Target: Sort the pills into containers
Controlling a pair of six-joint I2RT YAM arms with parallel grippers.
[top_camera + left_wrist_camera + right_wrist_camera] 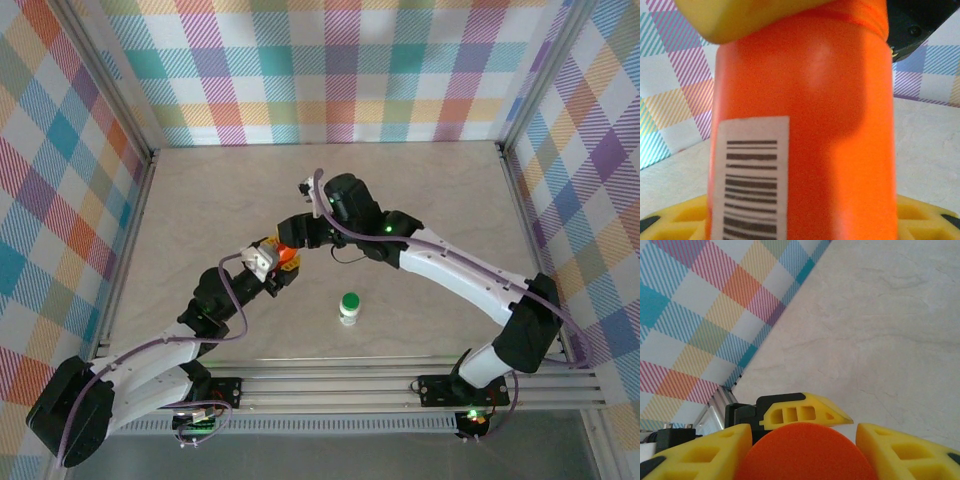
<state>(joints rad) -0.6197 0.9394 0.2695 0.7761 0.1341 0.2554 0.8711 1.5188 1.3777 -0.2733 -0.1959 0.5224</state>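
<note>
At the middle of the surface (430, 190) the two arms meet over one orange bottle (830, 125). The left arm runs low from its base at the near left corner and reaches up and to the right. The left claw (285, 262) is closed on the bottle's body, and in its wrist view a yellow finger shows at each bottom corner against the orange wall. The right arm rises from the near right, arches over and bends back toward the centre, with the right claw (296, 240) coming at the top of the same bottle. In the right wrist view the round orange cap (805, 452) sits between its two yellow fingers, which stand close on either side. Whether they press on it I cannot tell. Behind the cap a yellow and black finger of the other claw shows. The surface is pale, marbled beige, walled on three sides by plaid cloth (330, 70) in pink, teal, yellow and purple, with metal posts at the corners and an aluminium rail (400, 385) along the near edge where the bases are bolted. A white bottle with a green cap (348, 307) stands upright nearer the rail, apart from both claws. A white barcode label (751, 180) with black bars is stuck on the orange bottle. No letters on it can be read.
</note>
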